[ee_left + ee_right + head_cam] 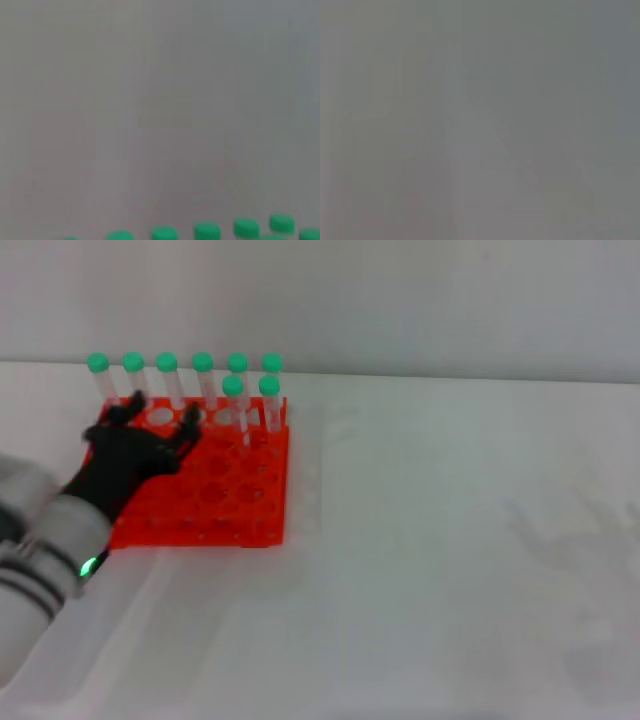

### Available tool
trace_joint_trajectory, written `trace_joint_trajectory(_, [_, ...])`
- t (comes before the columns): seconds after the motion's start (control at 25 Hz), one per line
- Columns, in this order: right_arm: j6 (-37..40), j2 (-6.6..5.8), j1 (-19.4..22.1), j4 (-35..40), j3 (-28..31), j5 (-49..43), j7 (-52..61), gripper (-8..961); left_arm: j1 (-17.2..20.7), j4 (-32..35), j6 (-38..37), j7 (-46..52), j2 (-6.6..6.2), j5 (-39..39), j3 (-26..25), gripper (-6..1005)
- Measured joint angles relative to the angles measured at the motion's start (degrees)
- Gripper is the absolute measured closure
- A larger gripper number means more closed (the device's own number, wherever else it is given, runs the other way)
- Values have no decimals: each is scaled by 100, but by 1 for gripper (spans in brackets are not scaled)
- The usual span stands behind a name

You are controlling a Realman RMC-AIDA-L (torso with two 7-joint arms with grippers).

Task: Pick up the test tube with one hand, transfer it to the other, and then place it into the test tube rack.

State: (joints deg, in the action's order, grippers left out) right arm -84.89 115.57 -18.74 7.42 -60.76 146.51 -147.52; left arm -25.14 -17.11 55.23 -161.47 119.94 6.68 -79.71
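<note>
Overhead, black left claw, gridded orange rack

White table is seen spanning the whole scene, faintly smudged at right. Plain grey wall is seen along the far edge.

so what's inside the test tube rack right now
Eight green-capped test tubes stand in the orange test tube rack: six along the back row, two just ahead. The left hand covers holes at its left rear.
</note>
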Motion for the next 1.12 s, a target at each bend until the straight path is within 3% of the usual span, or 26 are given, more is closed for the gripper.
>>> trace_joint_trajectory(0.12, [24,0,6,-51,69,0,-131,106,508,29,940,6,3,356,2,270])
trace_joint_trajectory(0.24, [41,0,14,-153,195,0,-294,106,1025,89,1812,156,14,1039,-13,273])
trace_joint_trajectory(0.32, [48,0,15,-258,313,1,-386,107,1153,248,2107,384,18,1545,-11,274])
trace_joint_trajectory(0.48, [56,7,9,-360,418,1,-414,107,1136,746,2297,972,3,2358,8,278])
trace_joint_trajectory(0.68, [58,10,5,-447,420,-1,-305,108,1051,877,2212,1653,1,2661,13,282])
trace_joint_trajectory(1.12, [119,1,71,-515,433,5,-336,108,733,852,2004,1052,19,2623,296,272])
